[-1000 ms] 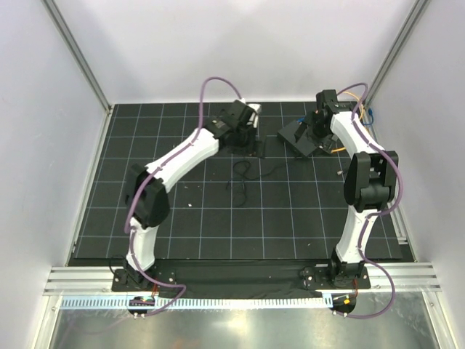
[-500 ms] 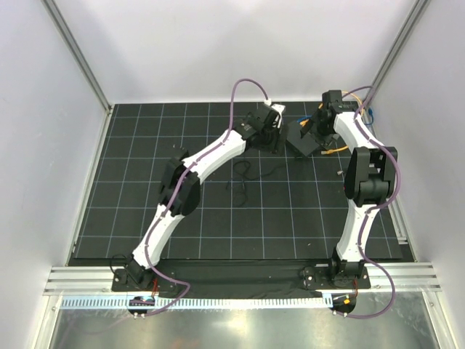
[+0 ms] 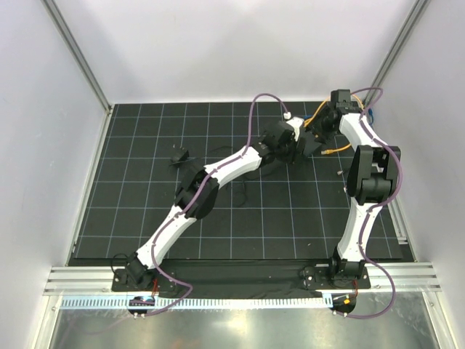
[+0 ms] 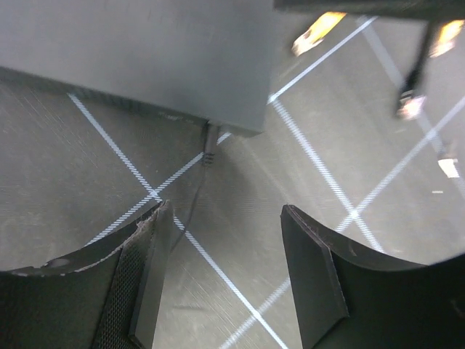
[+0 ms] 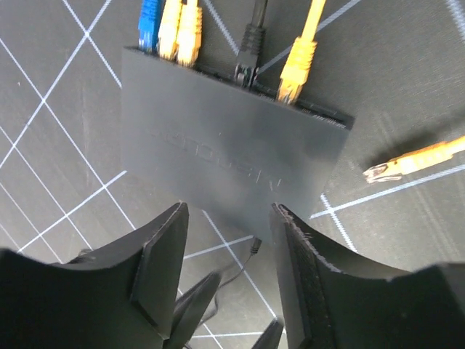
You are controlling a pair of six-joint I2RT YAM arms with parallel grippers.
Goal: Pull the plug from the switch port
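Observation:
The switch (image 5: 232, 153) is a flat matte-black box at the back right of the mat, mostly hidden by both grippers in the top view (image 3: 311, 147). A small black barrel plug (image 4: 210, 139) with a thin wire sits in its near edge and also shows in the right wrist view (image 5: 256, 246). Blue (image 5: 149, 22), yellow (image 5: 178, 33), black (image 5: 251, 43) and yellow (image 5: 299, 69) network plugs sit in the far edge. My left gripper (image 4: 225, 211) is open and empty, a short way from the barrel plug (image 3: 289, 144). My right gripper (image 5: 229, 211) is open above the box (image 3: 321, 131).
A small black lump with thin wire (image 3: 179, 155) lies on the mat at the left. A loose yellow cable end (image 5: 410, 161) lies right of the switch. More loose connectors (image 4: 411, 102) lie nearby. White walls and metal posts bound the gridded mat (image 3: 145, 218).
My left arm has swung right from the back middle to the switch, uncovering the black lump. My right gripper has shifted slightly toward the back right over the box.

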